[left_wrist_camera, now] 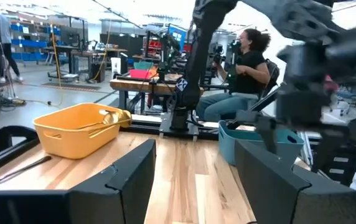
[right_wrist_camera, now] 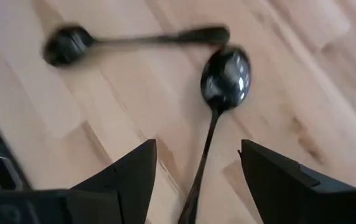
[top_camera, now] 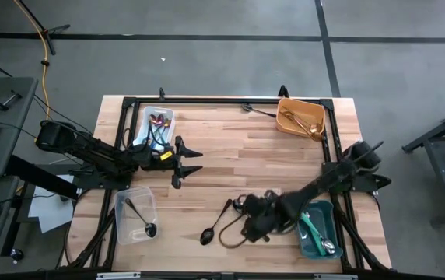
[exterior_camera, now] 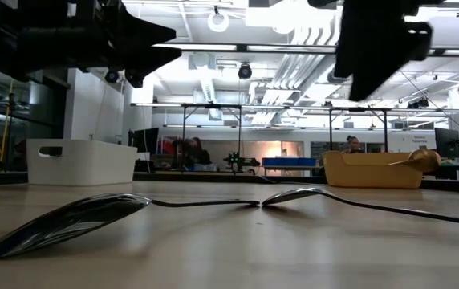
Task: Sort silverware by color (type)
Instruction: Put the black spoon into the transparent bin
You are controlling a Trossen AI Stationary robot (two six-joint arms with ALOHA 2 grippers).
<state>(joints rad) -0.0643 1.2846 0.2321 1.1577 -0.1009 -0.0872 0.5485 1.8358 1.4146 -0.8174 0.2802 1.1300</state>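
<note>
Big wooden table point(top_camera: 230, 148) with four bins, one near each corner: orange bin point(top_camera: 301, 117) holding gold spoons point(top_camera: 294, 120), teal bin point(top_camera: 317, 228) with green-handled pieces point(top_camera: 311, 228), white bin point(top_camera: 157, 127) with rainbow ones point(top_camera: 159, 120), and a clear bin point(top_camera: 135, 215) with one black spoon point(top_camera: 140, 218) inside. Two more black spoons lie loose on the table's front middle, one point(top_camera: 215, 225) beside the other point(right_wrist_camera: 224, 81), one's handle end meeting the other's bowl. The right gripper point(top_camera: 247, 218) hangs right over them, jaws spread wide, empty. The left gripper point(top_camera: 194, 162) sits up beside the white bin, also wide open, nothing in it.
</note>
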